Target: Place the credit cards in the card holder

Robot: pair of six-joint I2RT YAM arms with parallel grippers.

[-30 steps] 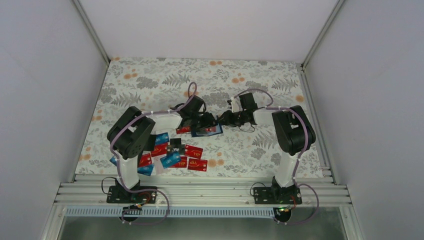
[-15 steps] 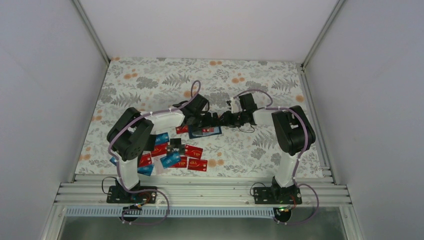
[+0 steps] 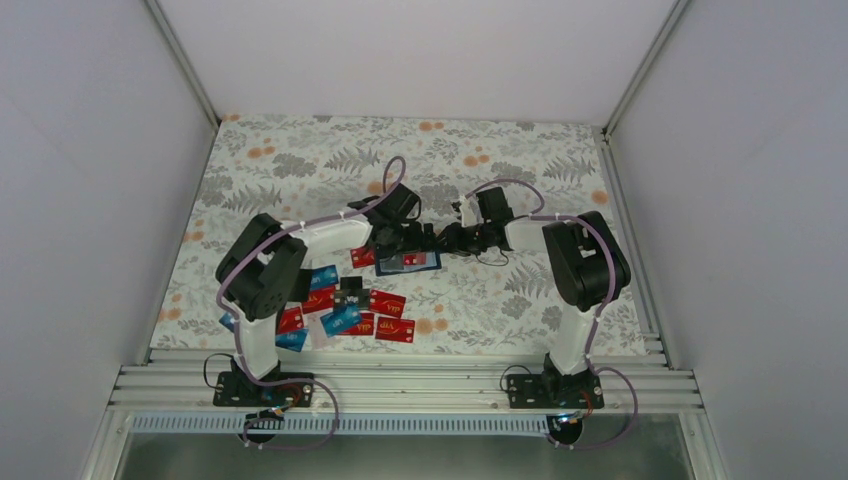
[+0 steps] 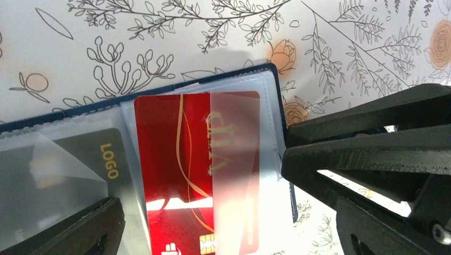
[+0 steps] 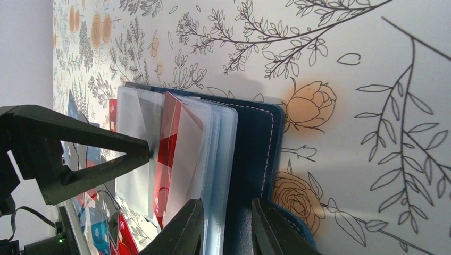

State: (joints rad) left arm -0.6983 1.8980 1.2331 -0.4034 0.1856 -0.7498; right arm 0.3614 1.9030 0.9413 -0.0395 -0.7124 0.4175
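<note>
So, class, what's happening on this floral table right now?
Two robot arms are loading a navy-blue card holder lying open on the floral table. The right gripper pinches its cover; the left gripper, jaws wide open, hovers over a red gold-marked plastic card partly under a clear sleeve. More red, blue and black cards lie loose nearby.
</note>
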